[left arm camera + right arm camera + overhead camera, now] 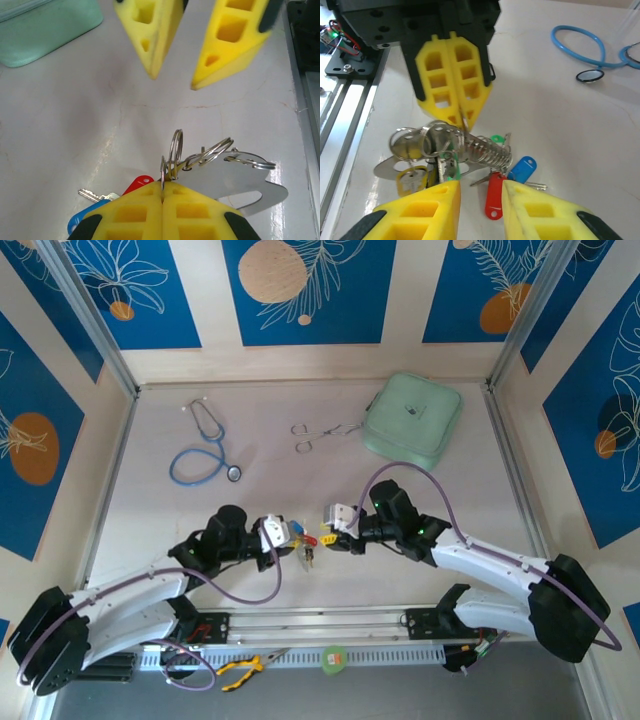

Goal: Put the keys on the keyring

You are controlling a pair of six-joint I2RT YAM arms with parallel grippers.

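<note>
The keys hang bunched above the table between my two grippers (308, 550). Among them are a red tag (493, 197), a blue tag (522, 170), a green one (496, 139) and a yellow-headed key (410, 181). They hang from the keyring (235, 186), a pale flat metal piece strung with several split rings. My left gripper (163, 187) is shut on one of those rings and holds the bunch tilted up. Facing it, my right gripper (481, 192) is open just above the red tag and touches nothing.
A blue stethoscope (205, 455) lies at the back left, steel forceps (315, 432) at the back middle and a mint-green pouch (413, 420) at the back right. Yellow-handled pliers (245, 668) rest on the front rail.
</note>
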